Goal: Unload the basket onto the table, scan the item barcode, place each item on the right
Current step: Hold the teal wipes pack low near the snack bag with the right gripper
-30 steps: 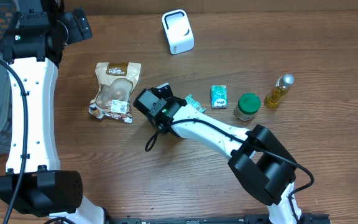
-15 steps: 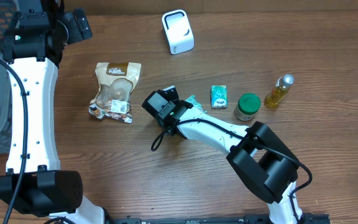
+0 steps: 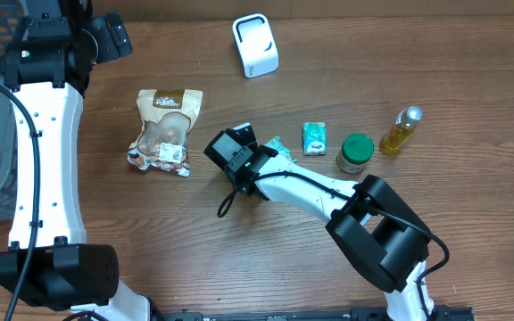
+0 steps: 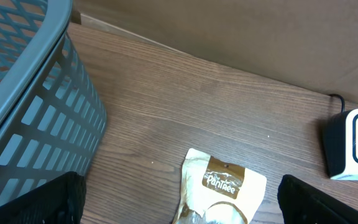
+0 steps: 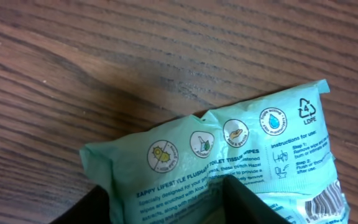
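**A thin pinch on a floppy packet**

Overhead: the right gripper (image 3: 239, 153) is sitting low over the mint-green wipes packet (image 3: 276, 145). The packet is lying flat on the worktop (image 3: 239, 259), between the snack bag (image 3: 163, 129) and a small green box (image 3: 314, 138). The scanner (image 3: 255, 45) is standing apart at the far edge, so a short carry is waiting. A soft pack could be sagging or sliding free on the way.

Left wrist: the left gripper (image 4: 179, 190) is hanging near the basket (image 4: 36, 112) with its jaws spread wide and holding nothing. It is threatening nothing.

Right wrist: the jaws seem to be clenching on the packet's near edge, though the frame is cutting off the contact itself. The barcode (image 5: 325, 202) is showing just beside one finger (image 5: 253, 202). If the film is creasing there, or that finger is covering the stripes, the scanner may be failing to read them.
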You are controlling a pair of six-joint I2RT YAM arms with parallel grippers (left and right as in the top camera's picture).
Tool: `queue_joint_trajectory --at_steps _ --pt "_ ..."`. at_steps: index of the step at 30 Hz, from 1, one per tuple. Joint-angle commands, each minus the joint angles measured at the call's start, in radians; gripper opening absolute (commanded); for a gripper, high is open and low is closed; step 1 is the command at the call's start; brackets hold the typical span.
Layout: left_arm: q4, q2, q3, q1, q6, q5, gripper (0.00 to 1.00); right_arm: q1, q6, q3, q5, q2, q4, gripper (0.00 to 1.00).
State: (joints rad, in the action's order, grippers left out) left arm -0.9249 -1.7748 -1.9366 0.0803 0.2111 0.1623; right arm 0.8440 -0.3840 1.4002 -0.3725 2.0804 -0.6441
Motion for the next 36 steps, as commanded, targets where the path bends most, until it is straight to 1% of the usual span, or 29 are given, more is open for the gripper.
queue_joint_trajectory --at_steps 1,2,3,4,5,10,16,21,24,25,27,32,34,36 --pt "0.000 -0.003 -0.008 0.004 0.013 0.013 1.00 -0.001 -0.010 -0.026 0.061 0.011 0.008 0.36" --pt "0.000 -0.003 -0.008 0.004 0.014 0.013 1.00 -0.001 -0.010 -0.020 0.060 0.008 -0.002 0.30" --pt "0.000 -0.003 -0.008 0.004 0.014 0.013 1.00 -0.001 -0.010 -0.006 0.060 0.001 -0.023 0.19" --pt "0.000 -0.003 -0.008 0.005 0.014 0.013 0.99 -0.001 -0.010 0.011 0.061 -0.008 -0.039 0.10" --pt "0.000 -0.003 -0.008 0.005 0.014 0.013 0.99 -0.001 -0.010 0.028 0.061 -0.019 -0.050 0.04" --pt "0.000 -0.003 -0.008 0.004 0.013 0.013 1.00 -0.004 -0.014 0.118 0.060 -0.111 -0.064 0.04" --pt "0.000 -0.003 -0.008 0.004 0.014 0.013 1.00 -0.032 -0.035 0.144 0.078 -0.203 -0.049 0.04" --pt "0.000 -0.003 -0.008 0.005 0.014 0.013 0.99 -0.084 -0.029 0.140 0.286 -0.215 -0.054 0.04" --pt "0.000 -0.003 -0.008 0.005 0.013 0.013 0.99 -0.095 0.058 0.114 0.322 -0.204 -0.048 0.04" --pt "0.000 -0.003 -0.008 0.005 0.013 0.013 1.00 -0.095 0.119 0.097 0.322 -0.196 -0.037 0.04" --pt "0.000 -0.003 -0.008 0.005 0.013 0.013 1.00 -0.095 0.188 0.091 0.323 -0.175 -0.040 0.04" --pt "0.000 -0.003 -0.008 0.005 0.014 0.013 1.00 -0.069 0.443 0.091 0.322 -0.101 -0.049 0.04" --pt "0.000 -0.003 -0.008 0.005 0.014 0.013 1.00 -0.064 0.523 0.091 0.322 -0.076 -0.050 0.04" --pt "0.000 -0.003 -0.008 0.005 0.014 0.013 1.00 -0.064 0.595 0.091 0.311 -0.052 -0.054 0.06"
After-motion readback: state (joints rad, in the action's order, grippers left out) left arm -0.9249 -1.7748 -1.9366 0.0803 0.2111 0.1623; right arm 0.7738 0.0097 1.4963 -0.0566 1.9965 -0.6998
